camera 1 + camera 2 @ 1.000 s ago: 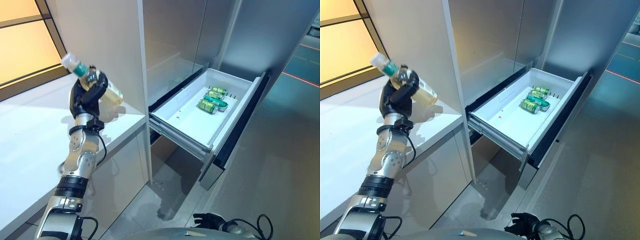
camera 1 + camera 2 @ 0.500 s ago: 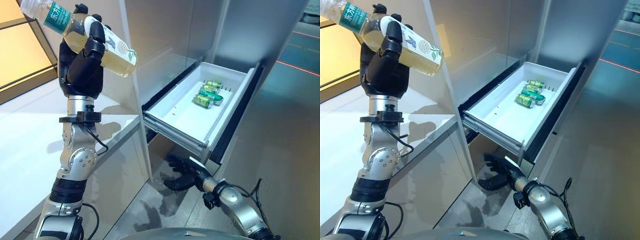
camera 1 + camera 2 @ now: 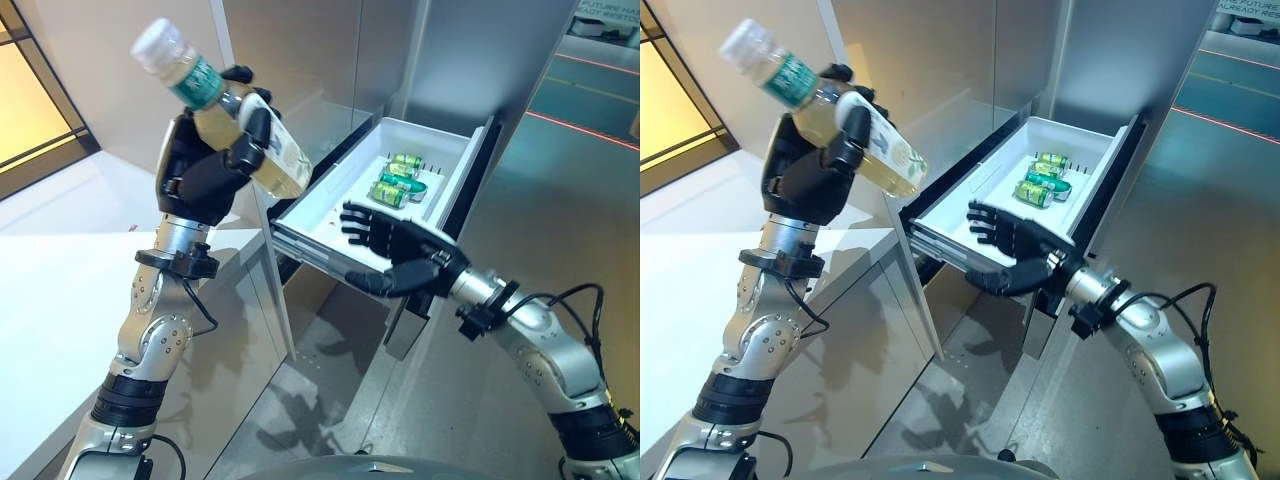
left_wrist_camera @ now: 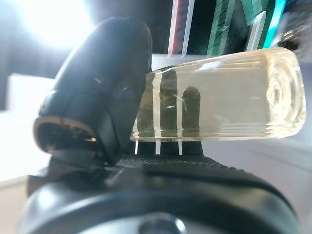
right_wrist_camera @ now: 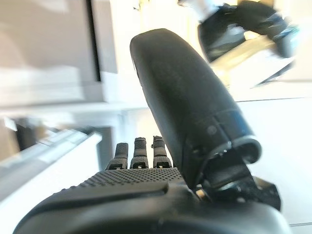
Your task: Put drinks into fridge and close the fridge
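Note:
My left hand is raised above the counter corner, curled round a clear bottle of pale yellow drink with a green label, tilted with its cap up and to the left. The left wrist view shows the same bottle lying across the palm. My right hand is open, fingers spread, held in front of the near edge of the white fridge drawer. That drawer stands pulled out, with three green cans lying at its far end.
A white counter fills the left side, ending at a vertical cabinet panel. Grey fridge fronts rise behind the drawer. The dark drawer front juts out to the right over grey floor.
My right hand has risen from near the floor to the front of the drawer. The bottle in my left hand has swung right, nearer the drawer. The camera has also shifted.

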Controlling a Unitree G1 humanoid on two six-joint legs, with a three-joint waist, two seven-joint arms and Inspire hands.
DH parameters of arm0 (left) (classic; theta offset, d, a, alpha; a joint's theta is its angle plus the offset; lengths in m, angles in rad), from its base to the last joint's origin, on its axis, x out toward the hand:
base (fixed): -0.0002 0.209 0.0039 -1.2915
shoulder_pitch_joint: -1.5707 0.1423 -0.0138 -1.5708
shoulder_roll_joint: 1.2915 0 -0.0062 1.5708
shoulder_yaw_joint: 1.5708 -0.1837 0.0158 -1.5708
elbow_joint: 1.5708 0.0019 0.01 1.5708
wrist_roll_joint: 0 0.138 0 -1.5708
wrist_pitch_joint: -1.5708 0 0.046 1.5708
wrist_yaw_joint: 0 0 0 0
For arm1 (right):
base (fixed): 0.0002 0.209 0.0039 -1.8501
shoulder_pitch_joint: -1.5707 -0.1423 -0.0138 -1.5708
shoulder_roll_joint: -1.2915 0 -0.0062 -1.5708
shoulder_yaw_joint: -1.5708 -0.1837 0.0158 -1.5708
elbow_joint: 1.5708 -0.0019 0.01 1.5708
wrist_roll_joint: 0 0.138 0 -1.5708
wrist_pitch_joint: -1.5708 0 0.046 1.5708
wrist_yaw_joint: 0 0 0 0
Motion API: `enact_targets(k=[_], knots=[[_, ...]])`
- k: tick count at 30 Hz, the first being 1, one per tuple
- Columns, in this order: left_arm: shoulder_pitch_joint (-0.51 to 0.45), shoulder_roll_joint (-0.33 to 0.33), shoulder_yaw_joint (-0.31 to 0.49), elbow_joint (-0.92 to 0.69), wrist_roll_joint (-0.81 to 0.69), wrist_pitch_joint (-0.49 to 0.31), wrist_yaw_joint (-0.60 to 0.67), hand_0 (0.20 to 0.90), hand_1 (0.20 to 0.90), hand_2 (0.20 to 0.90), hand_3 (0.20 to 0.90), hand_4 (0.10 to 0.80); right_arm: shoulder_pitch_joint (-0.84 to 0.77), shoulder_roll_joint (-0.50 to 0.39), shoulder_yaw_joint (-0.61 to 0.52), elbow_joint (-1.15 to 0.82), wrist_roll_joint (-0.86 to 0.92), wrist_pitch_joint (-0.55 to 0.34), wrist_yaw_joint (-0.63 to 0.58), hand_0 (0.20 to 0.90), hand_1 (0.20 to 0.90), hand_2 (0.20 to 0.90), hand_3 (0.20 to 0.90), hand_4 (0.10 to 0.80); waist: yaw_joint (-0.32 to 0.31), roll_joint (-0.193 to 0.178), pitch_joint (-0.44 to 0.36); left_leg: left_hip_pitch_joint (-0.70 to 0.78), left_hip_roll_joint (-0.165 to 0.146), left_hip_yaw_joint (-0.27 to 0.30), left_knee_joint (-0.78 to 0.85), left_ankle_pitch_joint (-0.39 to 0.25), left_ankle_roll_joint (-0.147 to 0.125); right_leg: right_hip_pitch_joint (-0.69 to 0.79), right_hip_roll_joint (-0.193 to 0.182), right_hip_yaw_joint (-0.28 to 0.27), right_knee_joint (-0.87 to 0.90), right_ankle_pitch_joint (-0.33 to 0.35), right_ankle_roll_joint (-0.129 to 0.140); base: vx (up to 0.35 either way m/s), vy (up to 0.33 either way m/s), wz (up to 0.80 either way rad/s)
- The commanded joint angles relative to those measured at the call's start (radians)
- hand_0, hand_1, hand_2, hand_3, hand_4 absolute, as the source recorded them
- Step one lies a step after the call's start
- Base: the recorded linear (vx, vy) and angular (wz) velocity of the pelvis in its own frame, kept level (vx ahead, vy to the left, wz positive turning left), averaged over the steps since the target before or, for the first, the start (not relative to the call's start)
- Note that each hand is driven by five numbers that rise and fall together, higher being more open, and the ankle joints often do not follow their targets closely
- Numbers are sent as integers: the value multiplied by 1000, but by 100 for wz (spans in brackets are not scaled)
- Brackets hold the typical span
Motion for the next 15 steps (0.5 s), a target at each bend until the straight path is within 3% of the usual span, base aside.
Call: enact_targets(k=[1,15], knots=[[-188,40,-16,-89,46,-63,-42,300,300,300,200,100,-131,1,-25,-112,53,-117,-33,900,900,900,900,800,-4,-28,-87,-13,-31,16,2,-43,30,14,-11,-4,31,-5,51,17,6,-6],[-330,9,-176,-104,170,-51,-13,300,300,300,200,100,-319,-1,122,-94,41,-42,-137,900,900,900,900,800,2,-38,-88,-12,-33,4,2,-39,29,20,-8,-6,31,-5,48,0,0,0]])
